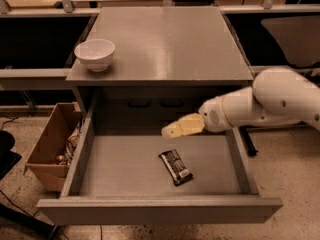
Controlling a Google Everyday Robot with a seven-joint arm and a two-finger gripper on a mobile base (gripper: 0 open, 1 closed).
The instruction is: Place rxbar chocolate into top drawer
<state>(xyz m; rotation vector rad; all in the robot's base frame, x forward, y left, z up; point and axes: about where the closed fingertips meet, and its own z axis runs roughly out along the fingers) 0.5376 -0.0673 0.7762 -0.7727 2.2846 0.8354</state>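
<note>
The rxbar chocolate [176, 167], a small dark wrapped bar with pale markings, lies flat on the floor of the open top drawer [160, 207], right of its middle. My gripper [170, 130] with pale yellow fingers hangs above the drawer, apart from the bar and a little behind and above it. It holds nothing. The white arm reaches in from the right over the drawer's right wall.
A white bowl [95, 54] stands on the grey cabinet top [165, 39] at its left front. A grey panel with two dark handles [150, 103] sits behind the drawer. An open cardboard box [50, 149] with clutter stands on the floor at the left.
</note>
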